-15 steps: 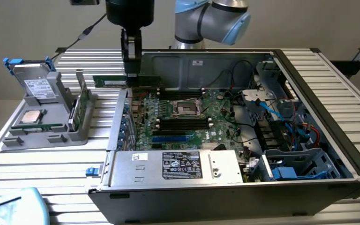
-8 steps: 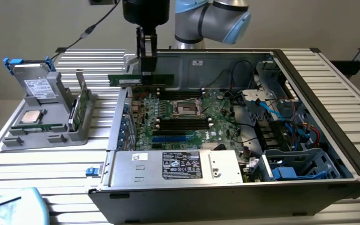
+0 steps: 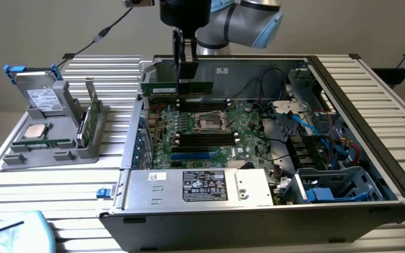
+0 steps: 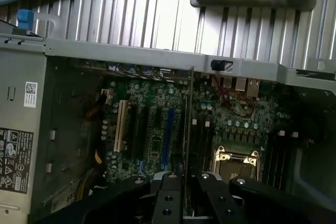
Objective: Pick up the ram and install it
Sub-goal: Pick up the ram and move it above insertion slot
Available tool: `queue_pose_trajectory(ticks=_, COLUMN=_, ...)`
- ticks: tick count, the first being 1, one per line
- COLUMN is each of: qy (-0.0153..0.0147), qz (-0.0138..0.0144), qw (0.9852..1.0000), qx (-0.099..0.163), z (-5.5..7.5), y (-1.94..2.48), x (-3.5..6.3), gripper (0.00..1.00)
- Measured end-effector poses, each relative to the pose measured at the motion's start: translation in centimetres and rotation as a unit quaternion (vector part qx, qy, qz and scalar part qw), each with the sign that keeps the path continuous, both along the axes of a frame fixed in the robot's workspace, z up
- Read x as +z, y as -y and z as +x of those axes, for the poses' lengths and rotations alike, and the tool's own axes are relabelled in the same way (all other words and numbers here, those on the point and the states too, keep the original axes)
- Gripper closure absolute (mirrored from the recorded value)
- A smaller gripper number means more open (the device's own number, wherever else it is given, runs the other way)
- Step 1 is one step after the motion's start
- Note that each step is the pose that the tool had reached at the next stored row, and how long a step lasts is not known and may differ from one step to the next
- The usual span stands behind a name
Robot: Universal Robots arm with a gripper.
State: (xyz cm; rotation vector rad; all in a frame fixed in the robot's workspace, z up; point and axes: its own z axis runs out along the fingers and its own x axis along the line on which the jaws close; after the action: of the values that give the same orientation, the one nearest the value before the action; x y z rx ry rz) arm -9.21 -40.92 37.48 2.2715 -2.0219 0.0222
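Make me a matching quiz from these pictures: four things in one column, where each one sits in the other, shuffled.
1 ram
2 silver processor chip
3 power supply
4 processor socket

a middle of the motherboard
b held in the gripper over the open case
c flat on the grey holder outside the case
d along the case wall nearest the exterior camera

Pairs: 1-b, 2-c, 3-d, 4-a

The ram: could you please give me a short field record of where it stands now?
ram: level, long edge down, above the open computer case
gripper: shut on ram from above
below ram: memory slots on the motherboard
seated: no
grey holder: exterior view's left, outside the case
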Motion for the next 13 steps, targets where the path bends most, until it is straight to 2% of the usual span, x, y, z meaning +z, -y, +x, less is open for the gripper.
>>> queue_pose_trajectory(ticks=13, qy=0.0009, qz=0.0, qw=1.0, qx=0.0, z=3.8, y=-0.94, x=-0.8, gripper=0.86)
